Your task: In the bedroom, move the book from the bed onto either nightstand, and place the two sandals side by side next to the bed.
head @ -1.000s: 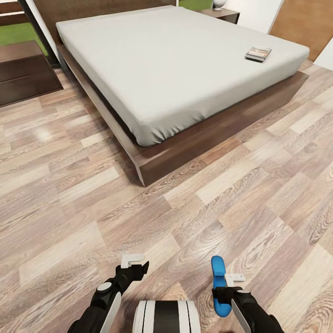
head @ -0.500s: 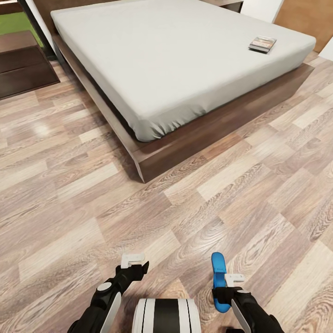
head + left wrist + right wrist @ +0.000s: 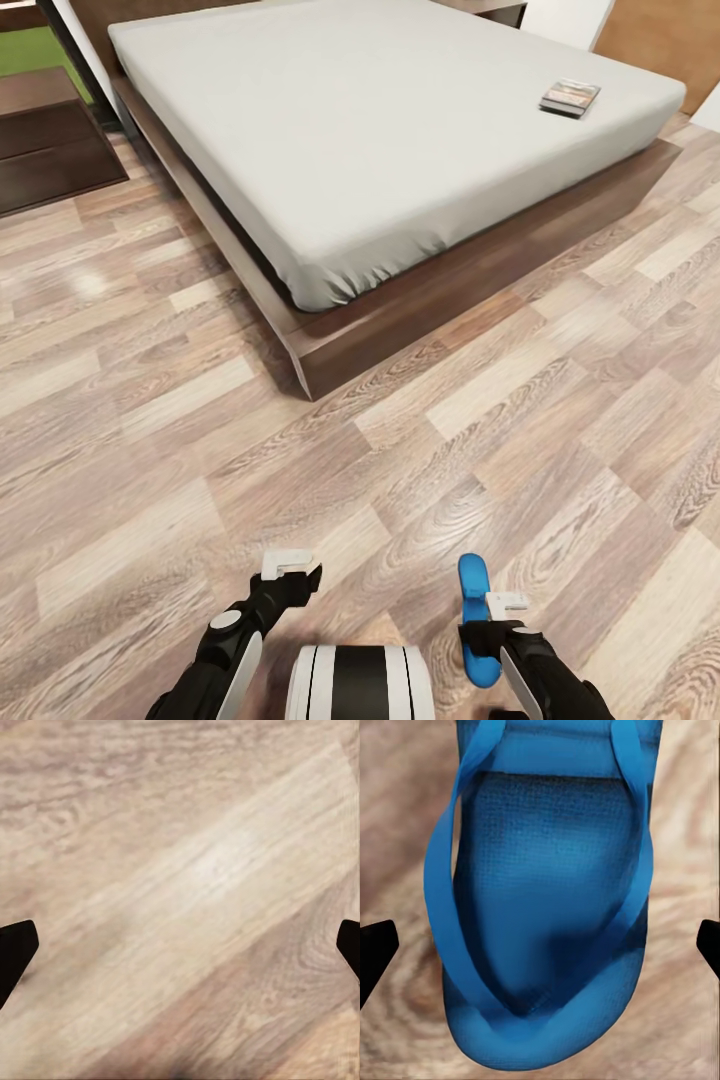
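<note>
A bright blue sandal (image 3: pixel 474 620) lies on the wood floor at the lower right. My right gripper (image 3: pixel 507 602) hovers just over it, open. In the right wrist view the sandal (image 3: pixel 544 907) lies between the two dark fingertips (image 3: pixel 376 945), which stand wide of its sides. My left gripper (image 3: pixel 286 566) is open over bare floor (image 3: pixel 180 885). The book (image 3: pixel 570 97) lies near the far right edge of the bed (image 3: pixel 380 130). A dark brown nightstand (image 3: pixel 50 140) stands at the upper left beside the bed's head.
Wood-plank floor (image 3: pixel 400 450) stretches between me and the bed's dark frame corner (image 3: pixel 305 370). A corner of another dark cabinet (image 3: pixel 497 12) shows behind the bed. A brown door panel (image 3: pixel 665 40) is at the top right.
The whole view has shifted slightly, up and then back down, so the camera moved. The blue sandal shifts along with the floor. Both arms hold the same pose.
</note>
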Controlling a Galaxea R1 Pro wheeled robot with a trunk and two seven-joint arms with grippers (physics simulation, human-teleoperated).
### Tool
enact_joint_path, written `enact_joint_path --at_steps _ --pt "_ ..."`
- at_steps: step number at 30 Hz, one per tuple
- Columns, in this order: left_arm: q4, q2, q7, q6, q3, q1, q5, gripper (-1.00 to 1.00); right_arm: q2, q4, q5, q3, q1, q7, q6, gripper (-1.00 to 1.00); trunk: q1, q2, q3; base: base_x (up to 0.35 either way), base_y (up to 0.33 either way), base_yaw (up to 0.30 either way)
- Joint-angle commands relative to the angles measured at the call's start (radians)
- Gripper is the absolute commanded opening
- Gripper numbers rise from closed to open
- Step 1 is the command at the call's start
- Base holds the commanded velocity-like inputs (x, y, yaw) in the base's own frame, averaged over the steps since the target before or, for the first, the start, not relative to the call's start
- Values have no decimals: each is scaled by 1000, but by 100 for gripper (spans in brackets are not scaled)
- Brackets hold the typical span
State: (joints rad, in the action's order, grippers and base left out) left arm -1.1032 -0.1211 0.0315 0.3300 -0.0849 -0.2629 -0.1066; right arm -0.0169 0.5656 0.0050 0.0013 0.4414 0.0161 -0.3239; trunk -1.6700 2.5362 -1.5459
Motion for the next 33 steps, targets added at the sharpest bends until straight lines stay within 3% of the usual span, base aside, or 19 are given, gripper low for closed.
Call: enact_joint_path --at_steps 1,21,26,33 --pt "-1 0 0 6 0 0 -10 100 0 2 1 0 0 2 -6 100 0 0 -1 170 0 0" --pt "-1 0 0 6 0 0 -11 100 0 2 1 0 0 1 -6 100 0 0 -1 16 0 0" --pt "-1 0 0 6 0 0 -11 100 0 2 1 0 0 2 -6 100 -2 1 -20 0 0 0" --pt "-1 0 0 6 0 0 -11 100 0 2 1 0 0 1 -6 100 -2 1 -20 0 0 0"
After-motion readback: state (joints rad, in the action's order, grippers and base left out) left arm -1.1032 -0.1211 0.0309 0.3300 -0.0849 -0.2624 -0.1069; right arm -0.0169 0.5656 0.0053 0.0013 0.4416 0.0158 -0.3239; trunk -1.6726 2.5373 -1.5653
